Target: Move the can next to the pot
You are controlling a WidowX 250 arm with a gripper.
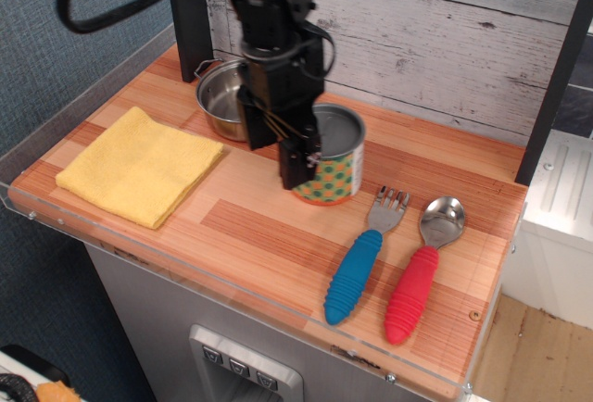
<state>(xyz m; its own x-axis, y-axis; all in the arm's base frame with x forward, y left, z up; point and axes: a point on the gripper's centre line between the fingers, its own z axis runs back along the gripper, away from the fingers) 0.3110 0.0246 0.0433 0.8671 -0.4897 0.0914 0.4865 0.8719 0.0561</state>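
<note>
The can [339, 172], with a grey metal top and a dotted teal label, stands at the middle of the wooden counter. My gripper [318, 154] reaches down from above and is open beside the can. One dark finger [295, 163] lies against its left side; the other shows to the left, clear of it. The shiny steel pot [220, 98] sits at the back left, to the left of the can, with the arm in front of its right rim. A short stretch of counter lies between can and pot.
A folded yellow cloth [139, 166] lies at the left. A blue-handled fork [359, 265] and a red-handled spoon [415, 282] lie at the front right. A plank wall [445, 41] runs along the back, and a black post [190, 13] stands behind the pot.
</note>
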